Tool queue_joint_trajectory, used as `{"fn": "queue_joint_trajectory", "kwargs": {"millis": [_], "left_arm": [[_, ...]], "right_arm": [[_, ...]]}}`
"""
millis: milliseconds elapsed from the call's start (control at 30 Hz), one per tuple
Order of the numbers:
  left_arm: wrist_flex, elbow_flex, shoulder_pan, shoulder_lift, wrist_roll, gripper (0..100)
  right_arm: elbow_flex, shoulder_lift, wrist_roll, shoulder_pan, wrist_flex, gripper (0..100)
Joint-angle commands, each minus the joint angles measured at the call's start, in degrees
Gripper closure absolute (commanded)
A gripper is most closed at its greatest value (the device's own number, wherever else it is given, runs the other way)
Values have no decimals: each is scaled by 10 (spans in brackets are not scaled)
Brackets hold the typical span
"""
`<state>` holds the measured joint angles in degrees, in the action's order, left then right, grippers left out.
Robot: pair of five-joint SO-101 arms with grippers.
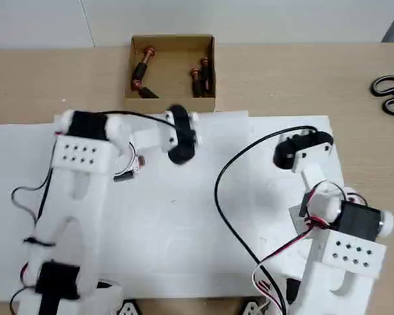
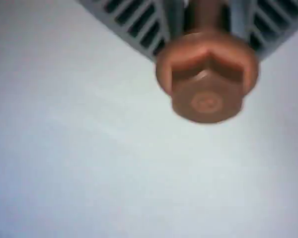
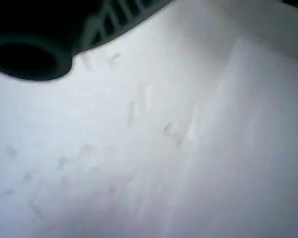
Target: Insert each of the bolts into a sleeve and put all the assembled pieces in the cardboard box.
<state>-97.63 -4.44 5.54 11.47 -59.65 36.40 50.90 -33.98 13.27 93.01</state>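
**A:** What lies before you, largest first?

**B:** The table [image 1: 52, 79], with the white sheet [image 1: 184, 230] on it. Over the sheet are the left arm [image 1: 75, 197] and the right arm [image 1: 345, 252], well apart. The cardboard box [image 1: 171, 103] sits at the sheet's far edge, near the left arm's wrist. Assembled pieces [image 1: 143, 67] already lie inside it.

**A:** And your tools?

**B:** Your left gripper [image 2: 204, 17] is clamped on a copper-coloured bolt [image 2: 206, 82]. Its ribbed fingers [image 2: 134, 20] hold the shank, and the hex head stands clear of them toward the camera. Your right gripper [image 3: 74, 29] appears closed on a black sleeve [image 3: 30, 54], with the open bore facing out over the sheet.

**A:** Why are they held so?

**B:** Probably so that each arm presents one half. With the bore exposed, the shank can enter it, and the sheet would catch a dropped part. Mating has not begun.

**A:** What does each view give you?

**B:** The wrist views give you the grips and the bore. The high view gives you the spacing of the arms and the route to the box.
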Motion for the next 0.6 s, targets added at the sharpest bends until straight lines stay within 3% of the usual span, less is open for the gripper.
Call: {"fn": "queue_joint_trajectory", "kwargs": {"millis": [0, 100, 233, 367, 467, 567], "left_arm": [[16, 26, 4, 69, 130, 994], [17, 26, 11, 100, 186, 994], [21, 23, 17, 139, 186, 994], [69, -15, 17, 189, 194, 994], [164, -87, 17, 255, 290, 994], [249, -195, 17, 338, 381, 994]], "right_arm": [[-30, 9, -1, -12, -2, 993], [-30, 11, -5, -13, -36, 993], [-23, 60, -1, -15, -87, 994], [42, 152, -1, -71, -184, 995], [143, 241, 12, -116, -253, 996], [251, 342, 98, -136, -321, 997]]}}
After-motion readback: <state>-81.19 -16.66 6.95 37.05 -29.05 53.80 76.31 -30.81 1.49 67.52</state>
